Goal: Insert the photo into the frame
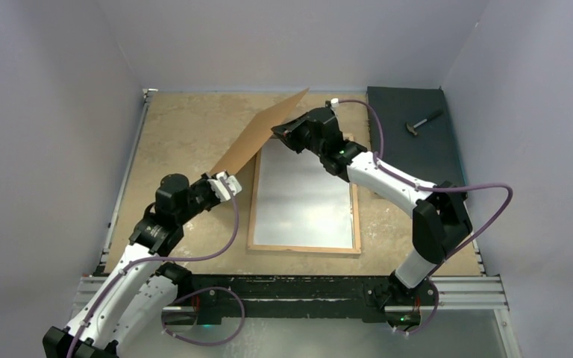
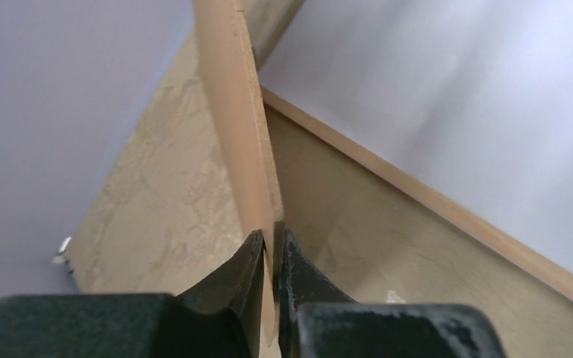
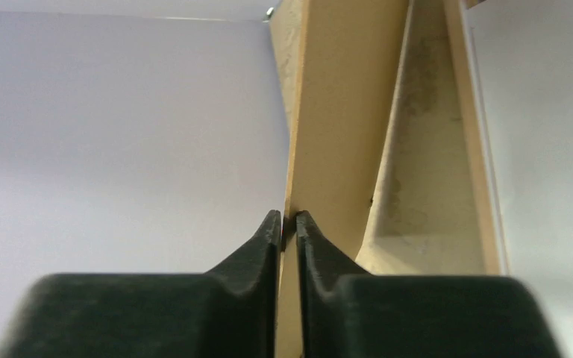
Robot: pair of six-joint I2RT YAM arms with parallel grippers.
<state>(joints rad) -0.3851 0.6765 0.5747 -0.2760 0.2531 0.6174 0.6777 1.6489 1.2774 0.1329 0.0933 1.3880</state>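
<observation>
Table | 1 frame | 1 board | left gripper, right gripper pinch it

The left arm stretches forward and inward, left gripper pinched on the brown board. The right arm bends inward at its elbow, right gripper clamped on that board's far edge.

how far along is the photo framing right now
Done: the brown backing board is off the frame, which lies back-up.
In hand: the left gripper and right gripper each pinch an edge of the board, holding it tilted beside the frame.
Left: a pale sheet fills the frame, photo back or glass I cannot tell; the board is not yet refitted.
</observation>
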